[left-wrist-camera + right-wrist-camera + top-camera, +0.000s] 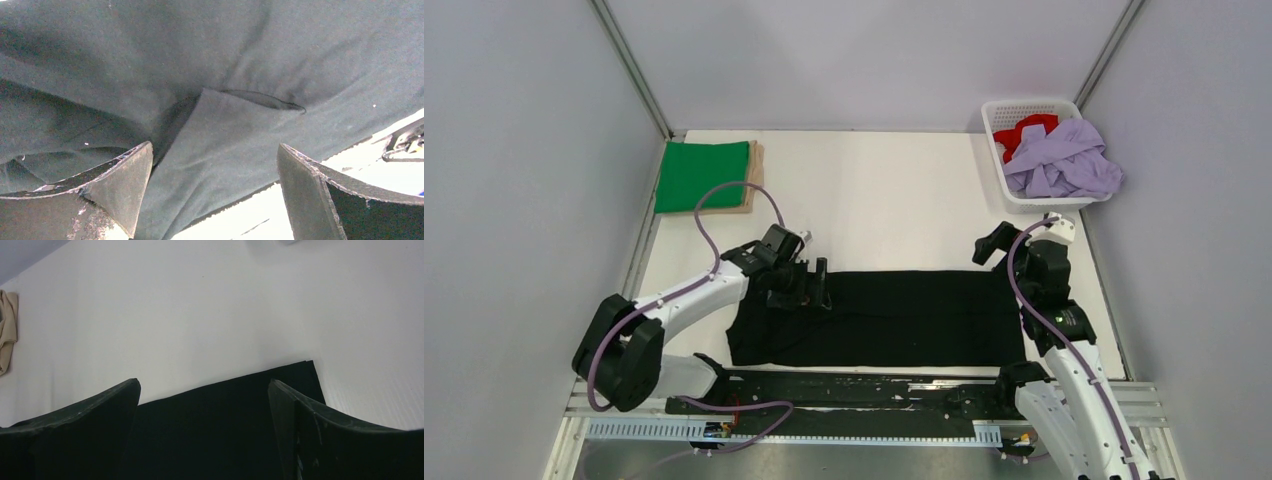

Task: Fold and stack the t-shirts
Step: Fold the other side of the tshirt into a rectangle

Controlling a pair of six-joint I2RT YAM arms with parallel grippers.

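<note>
**Hovering open-jawed at both ends of the black tee**

Showing the left gripper (816, 285) hanging low over the left end of the black tee (894, 320), jaws standing wide apart and grasping nothing. Finding, from its wrist, dark cloth (225, 75) spreading beneath and ahead of the fingers (120, 175), with a folded flap edge just beyond the tips; not telling whether touching the cloth or hanging just clear of it.

Showing the right gripper (1002, 248) likewise spread wide and empty, poised above the tee's right end. Catching, from its wrist, the tee's far corner (300, 375) just ahead of the right-hand finger (320, 440), and bare white table (200, 315) stretching beyond.

Lying flat between the two grippers as a long folded band, reaching from under one to under the other.

Sitting well beyond the left gripper, to its left: a folded green tee (704, 175) resting on a tan tee (756, 178). Sitting beyond the right gripper, close by: a white basket (999, 112) holding a crumpled red tee (1024, 130) and a lilac tee (1069, 160), the latter spilling over its right rim.
</note>
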